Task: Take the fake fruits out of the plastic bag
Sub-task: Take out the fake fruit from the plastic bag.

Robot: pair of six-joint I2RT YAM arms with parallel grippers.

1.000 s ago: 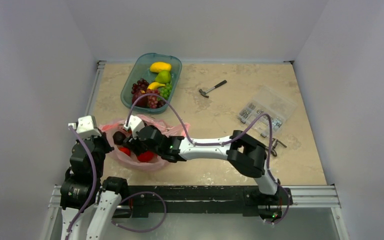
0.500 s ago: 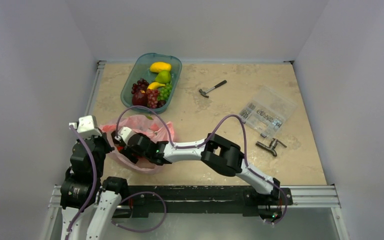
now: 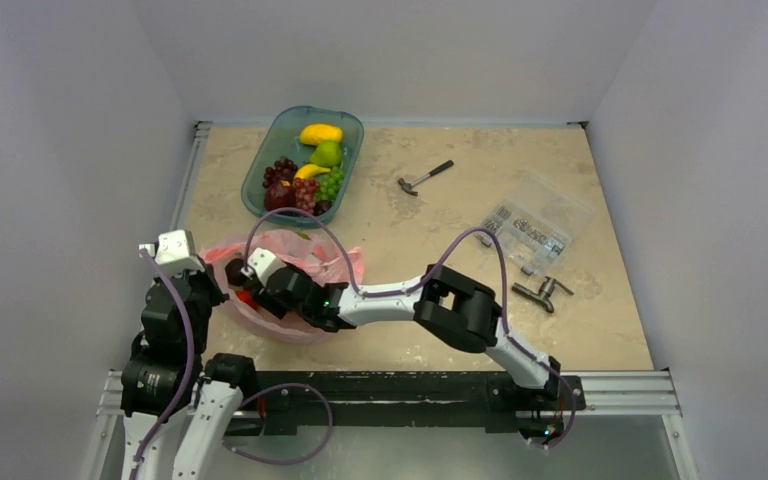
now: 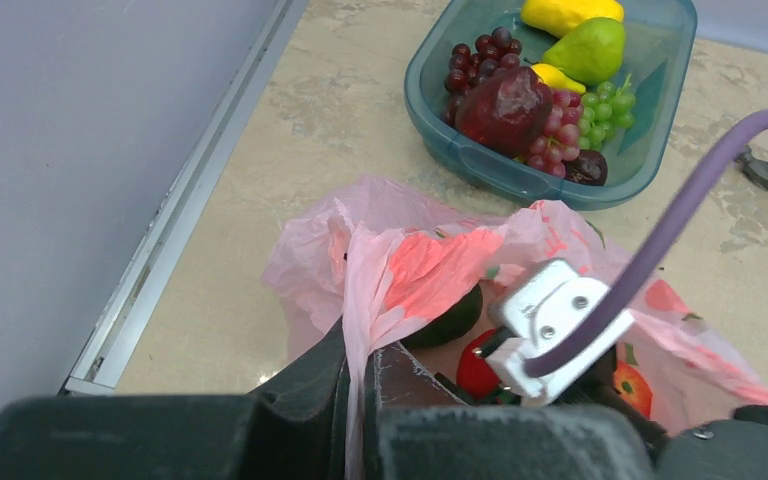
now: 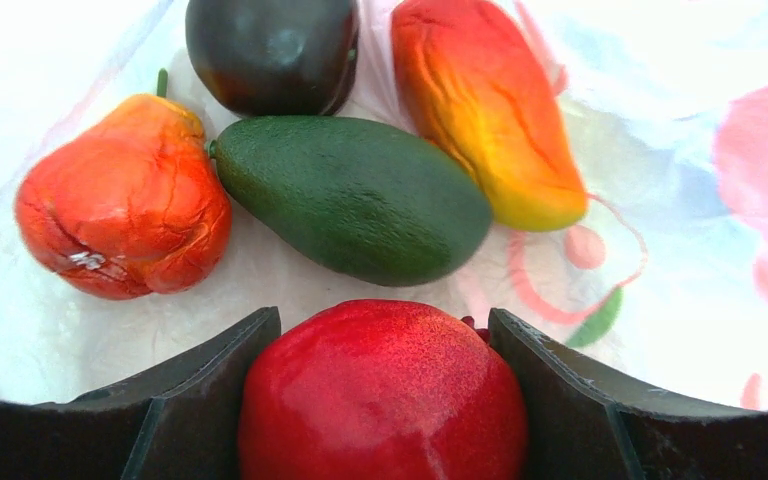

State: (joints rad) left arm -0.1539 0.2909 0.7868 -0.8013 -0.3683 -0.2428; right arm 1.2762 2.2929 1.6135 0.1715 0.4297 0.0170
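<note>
The pink plastic bag point(image 4: 410, 265) lies open at the near left of the table point(image 3: 440, 240), holding an avocado point(image 5: 350, 195), a mango point(image 5: 485, 110) and other fake fruits point(image 5: 125, 210). Our left gripper point(image 4: 358, 360) pinches the bag's rim, while our right gripper point(image 5: 382, 325), inside it, presses both fingers against a round red fruit point(image 5: 380, 400). We judge a pick is under way; next comes a firm hold, then a lift clear of the film, likely toward the teal tray point(image 3: 285, 130).

Overhead camera looks down from behind; 2 wrist cameras look closely at the plastic bag point(image 4: 410, 265) all 3 share.
</note>
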